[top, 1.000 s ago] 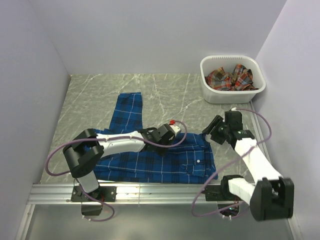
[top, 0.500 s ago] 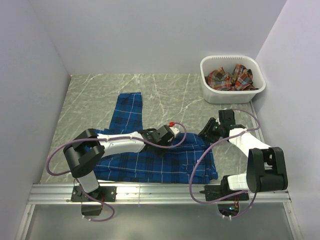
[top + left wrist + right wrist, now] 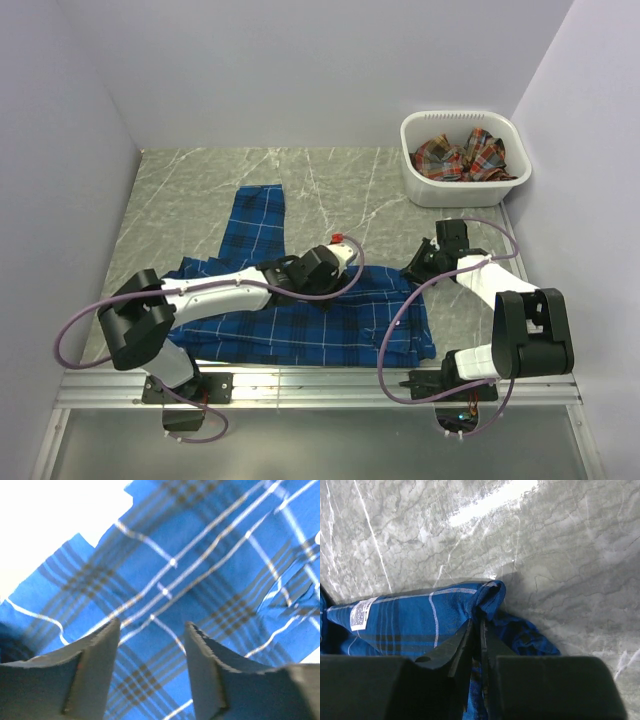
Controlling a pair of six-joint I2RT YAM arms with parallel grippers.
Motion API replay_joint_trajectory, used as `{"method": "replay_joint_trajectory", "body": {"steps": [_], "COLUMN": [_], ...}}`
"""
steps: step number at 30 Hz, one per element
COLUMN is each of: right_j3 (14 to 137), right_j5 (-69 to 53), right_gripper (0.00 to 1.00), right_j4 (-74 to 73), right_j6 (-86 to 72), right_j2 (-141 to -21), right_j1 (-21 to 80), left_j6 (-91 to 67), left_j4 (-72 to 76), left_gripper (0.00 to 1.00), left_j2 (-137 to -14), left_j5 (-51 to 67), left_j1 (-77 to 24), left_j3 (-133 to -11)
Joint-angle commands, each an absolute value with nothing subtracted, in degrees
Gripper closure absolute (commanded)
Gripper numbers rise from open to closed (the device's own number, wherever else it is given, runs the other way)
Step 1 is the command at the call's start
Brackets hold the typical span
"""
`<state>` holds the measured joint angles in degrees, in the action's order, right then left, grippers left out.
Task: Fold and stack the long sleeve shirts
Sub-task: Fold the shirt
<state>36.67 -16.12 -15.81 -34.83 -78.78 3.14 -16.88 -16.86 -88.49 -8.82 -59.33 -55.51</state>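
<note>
We take the step in hand to be the opening fold of the blue shirt, which lies spread across the near half of the bench, with one sleeve reaching toward the far wall. The right tool sits at the shirt's right edge, its jaws pressed almost together on a small raised fold of blue cloth near the sewn-in label, so we read it as pinching the shirt. The left tool hangs low over the middle of the shirt with its jaws spread and only flat plaid showing between them; it holds nothing. As we see it, the next move calls for the left tool to come down and take a hold of its own, so that the two can lift and carry one side over the rest without dragging the whole garment. We count two shirts: this blue one on the bench, and one red-orange shirt lying crumpled in the single white basket at the far right corner, well apart and not yet folded.
</note>
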Motion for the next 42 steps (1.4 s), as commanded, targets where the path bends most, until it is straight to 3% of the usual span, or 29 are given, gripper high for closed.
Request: {"method": "replay_joint_trajectory", "body": {"steps": [1,6,15,19,24,31,42], "right_j3": [36.9,37.1,36.1,36.4,36.9,37.3,39.8], "right_j5": [-15.6,-15.9,-16.4,-15.9,-14.9,-14.4,-6.5], "right_gripper": [0.83,0.84,0.85,0.86,0.89,0.91,0.95], "right_j4": [-15.0,-15.3,-14.6,-14.9,-15.4,-15.7,-18.0], "right_j6": [-34.5,-34.5,-35.1,-35.1,-34.7,-34.9,-35.4], "right_j2": [-76.6,-76.4,-77.0,-76.7,-76.6,-77.3,-75.4], "right_j1": [3.4,3.4,3.3,3.3,3.3,3.2,1.2], "left_j6": [-14.5,-10.7,-6.4,-5.6,-5.6,-5.6,-8.3], "left_j4": [-11.3,-11.2,-8.3,-8.7,-8.6,-10.1,-13.3], "left_gripper": [0.38,0.28,0.32,0.45,0.75,0.99,0.99], "left_j2": [-88.8,-93.9,-99.8,-101.9,-101.9,-101.6,-101.2], "left_j5": [-11.3,-11.5,-14.9,-16.4,-17.2,-16.6,-10.2], "left_j1": [-59.9,-61.1,-63.1,-63.3,-63.4,-63.5,-64.2], "left_j3": [-56.9,-59.9,-62.1,-62.9,-62.3,-62.8,-58.9]}}
